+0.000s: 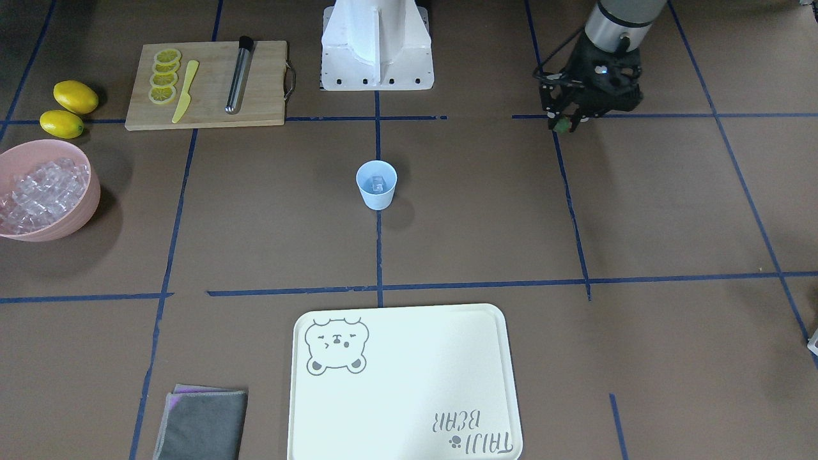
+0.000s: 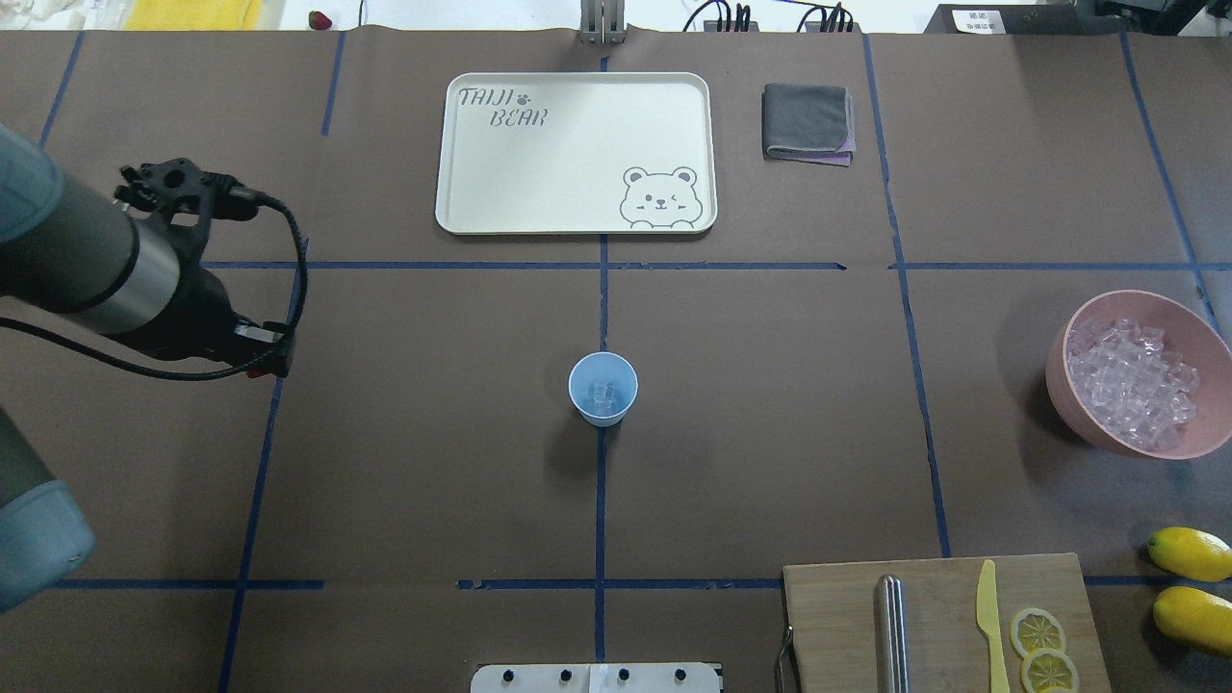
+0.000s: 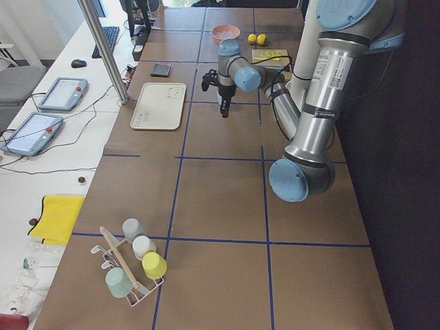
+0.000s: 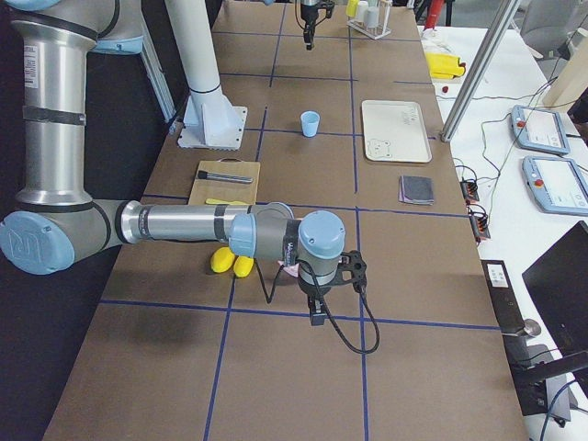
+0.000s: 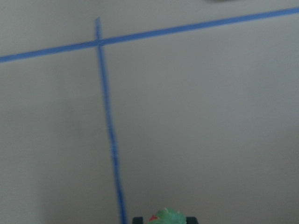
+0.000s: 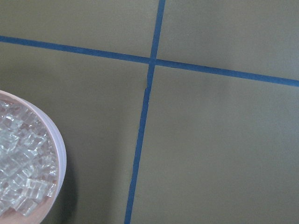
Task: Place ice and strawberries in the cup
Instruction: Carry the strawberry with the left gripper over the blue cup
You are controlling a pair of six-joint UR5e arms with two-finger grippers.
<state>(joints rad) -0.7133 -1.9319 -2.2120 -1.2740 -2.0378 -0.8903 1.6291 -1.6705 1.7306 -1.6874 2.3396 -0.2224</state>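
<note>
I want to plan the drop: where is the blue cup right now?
In the overhead view the cup stands mid-table on the centre tape line, robot-side of the tray, ice inside.

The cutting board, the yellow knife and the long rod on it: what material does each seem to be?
The cutting board looks like pale wood or bamboo, matte, with faint grain. The yellow knife seems plastic: one uniform opaque colour, blade included. The long rod appears polished metal, given its bright reflections; its black end I cannot judge.
</note>
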